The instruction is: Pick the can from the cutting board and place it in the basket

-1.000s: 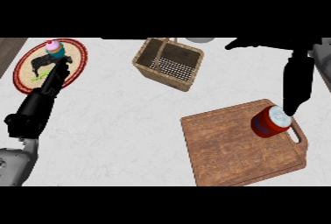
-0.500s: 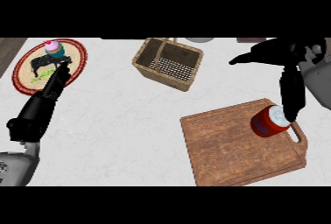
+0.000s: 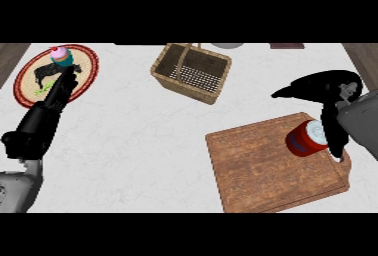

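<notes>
Hovering above the far right corner of the cutting board, the right hand is spread open and holds nothing. The can, red with a pale top, stands on the board just below it, partly hidden by the dark thumb. If the hand comes down off-centre, it may push the can over, and the can could roll off the board's edge. The basket waits well apart on the white counter, and its raised handle may catch the can on the way in. The left hand rests over a patterned plate, fingers straight, beside a small colourful object.
</notes>
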Available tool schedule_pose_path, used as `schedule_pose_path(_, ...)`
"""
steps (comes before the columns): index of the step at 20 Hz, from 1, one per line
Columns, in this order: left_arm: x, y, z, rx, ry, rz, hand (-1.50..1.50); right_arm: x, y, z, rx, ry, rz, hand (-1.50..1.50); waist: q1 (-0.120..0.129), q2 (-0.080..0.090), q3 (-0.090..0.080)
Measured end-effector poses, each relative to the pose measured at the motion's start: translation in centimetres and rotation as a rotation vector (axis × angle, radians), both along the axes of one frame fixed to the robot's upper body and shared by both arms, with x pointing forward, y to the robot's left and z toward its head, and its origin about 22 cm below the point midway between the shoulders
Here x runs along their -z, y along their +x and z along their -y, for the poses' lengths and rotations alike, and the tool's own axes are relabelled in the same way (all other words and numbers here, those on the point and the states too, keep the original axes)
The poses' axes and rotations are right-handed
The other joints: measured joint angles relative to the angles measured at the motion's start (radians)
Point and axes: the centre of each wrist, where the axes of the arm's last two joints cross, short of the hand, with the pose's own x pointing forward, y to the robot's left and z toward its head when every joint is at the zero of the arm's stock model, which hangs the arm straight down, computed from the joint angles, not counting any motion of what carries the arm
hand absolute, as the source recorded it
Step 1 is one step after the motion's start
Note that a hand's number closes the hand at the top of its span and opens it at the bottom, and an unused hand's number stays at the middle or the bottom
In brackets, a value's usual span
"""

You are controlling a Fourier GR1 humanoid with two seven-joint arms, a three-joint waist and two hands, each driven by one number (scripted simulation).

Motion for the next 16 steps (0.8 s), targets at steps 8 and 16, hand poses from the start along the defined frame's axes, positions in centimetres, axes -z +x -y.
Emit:
schedule_pose_path(8, 0.0, -0.1, -0.1, 0.005, 0.001, -0.001, 0.00, 2.4, -0.1, 1.3, -0.002, 0.001, 0.029, -1.50, 0.000, 0.000, 0.000)
schedule_pose_path(16, 0.6, -0.2, 0.0, 0.006, -0.001, -0.007, 0.00, 5.1, 0.2, 1.5, -0.011, 0.029, 0.057, -1.50, 0.001, -0.001, 0.000)
